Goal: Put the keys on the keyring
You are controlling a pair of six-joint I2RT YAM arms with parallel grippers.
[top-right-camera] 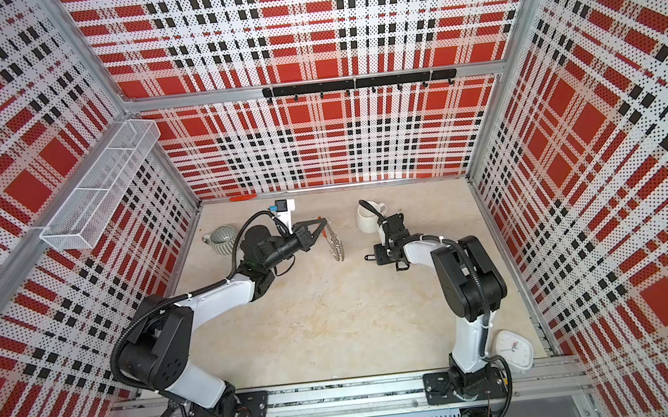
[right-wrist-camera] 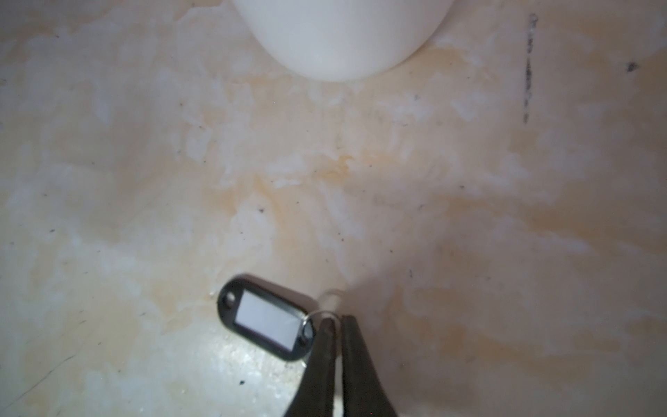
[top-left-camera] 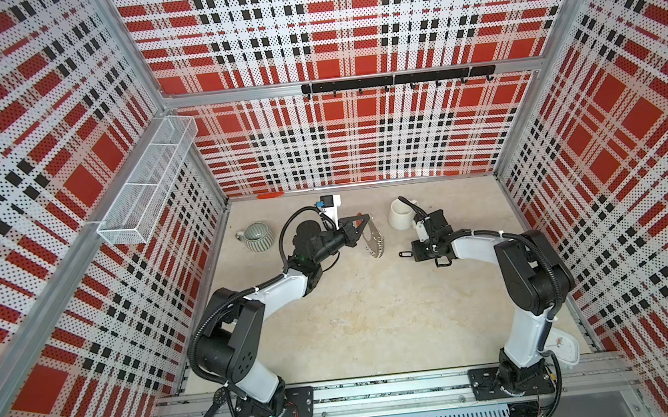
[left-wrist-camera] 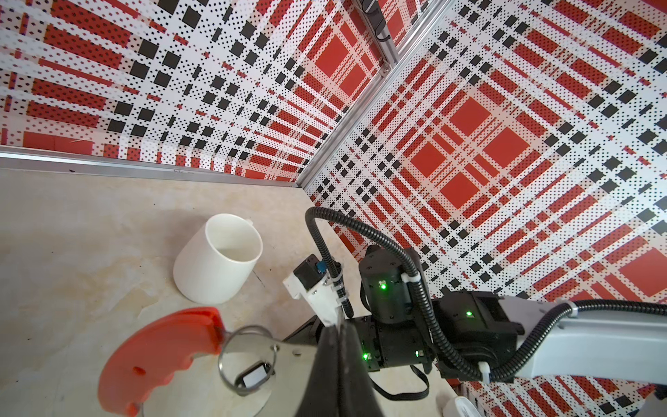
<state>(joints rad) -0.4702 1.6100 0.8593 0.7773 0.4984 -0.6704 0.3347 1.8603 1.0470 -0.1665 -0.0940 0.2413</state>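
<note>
My left gripper (left-wrist-camera: 338, 343) is shut on the grey plate of the keyring (left-wrist-camera: 294, 361), a flat hoop with a red-orange section (left-wrist-camera: 158, 357) and small wire rings on its edge. In both top views the keyring (top-left-camera: 373, 239) (top-right-camera: 336, 245) hangs off the table from the left gripper (top-left-camera: 364, 219), near the back middle. To its right, the keys (right-wrist-camera: 267, 317), a black tag with a pale label window, lie low over the table. My right gripper (right-wrist-camera: 337, 321) is shut on the tag's small silver wire ring. In a top view the tag (top-left-camera: 402, 254) sticks out left of the right gripper (top-left-camera: 412, 253).
A white mug (top-left-camera: 401, 213) stands just behind the right gripper. A ribbed grey-green mug (top-left-camera: 257, 235) sits at the back left. A white clock (top-right-camera: 513, 349) lies by the right arm's base. A small red-orange strip (top-left-camera: 270, 195) lies along the back wall.
</note>
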